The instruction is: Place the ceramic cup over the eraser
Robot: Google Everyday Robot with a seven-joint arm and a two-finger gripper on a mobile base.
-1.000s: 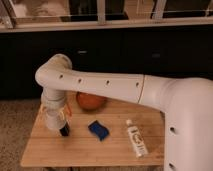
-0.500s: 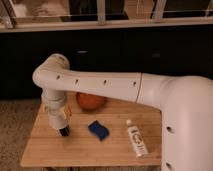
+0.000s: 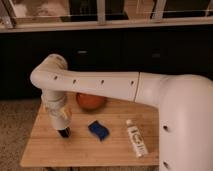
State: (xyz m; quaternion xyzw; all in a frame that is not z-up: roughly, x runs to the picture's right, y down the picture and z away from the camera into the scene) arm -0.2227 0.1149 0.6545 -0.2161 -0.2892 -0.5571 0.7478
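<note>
Though partly tucked under the white arm [image 3: 95, 82], easy enough to find: orange cup [image 3: 90, 101] at the back of the desk [image 3: 75, 152], resting on the wood, behind the blue eraser [image 3: 98, 130] and apart from it. Cannot tell whether mouth up, mouth down or on its side. Tool [image 3: 64, 132] pointing down at the left part of the desk, tip well above the wood, left of the eraser and in front of the cup, touching neither and carrying nothing. Cannot tell whether jaws apart or together. Judging by the glossy glaze: hard, stiff and slippery, with no give under pressure, so likely to squirt out of a pinch across the round belly. Probably heavy enough to swing if caught off-centre, and brittle enough to chip if dropped or knocked on the wood. Better to pinch the wall at the rim, one side inside and one outside, or to span the narrowest part squarely through the middle. Squeeze firmly but not hard, lift slowly, keep level. Mind the white tube [image 3: 136, 141] lying to the right of the eraser when bringing the cup across, and lower gently, since ceramic on a soft eraser may sit crooked.
</note>
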